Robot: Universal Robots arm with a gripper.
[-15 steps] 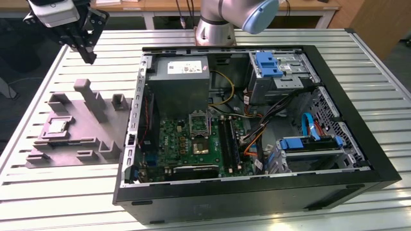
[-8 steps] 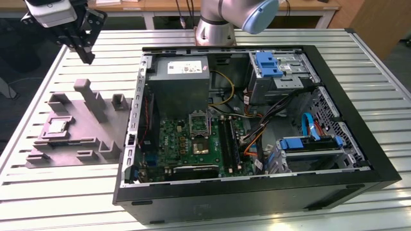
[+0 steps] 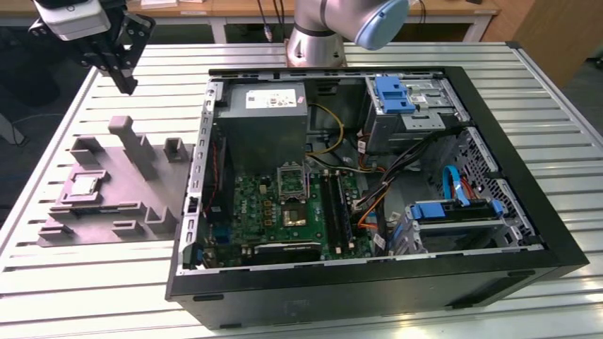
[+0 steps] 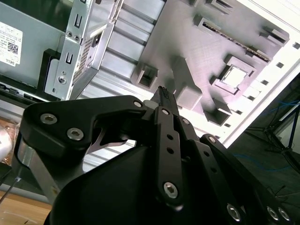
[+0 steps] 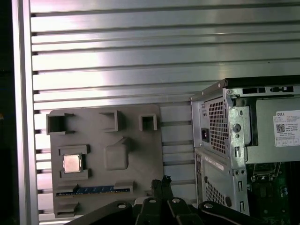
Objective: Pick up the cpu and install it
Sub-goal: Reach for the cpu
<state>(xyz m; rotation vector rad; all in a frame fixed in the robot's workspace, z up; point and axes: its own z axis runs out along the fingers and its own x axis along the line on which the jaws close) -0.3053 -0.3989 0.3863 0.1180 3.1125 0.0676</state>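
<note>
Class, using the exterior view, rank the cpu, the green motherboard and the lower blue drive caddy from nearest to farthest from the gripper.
1. cpu: on the grey holder, exterior view's left, the same side as the gripper.
2. green motherboard: inside the case, mid-picture.
3. lower blue drive caddy: in the case, exterior view's right.

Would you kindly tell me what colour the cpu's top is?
Silvery-grey cpu, clearest in the first wrist view.
</note>
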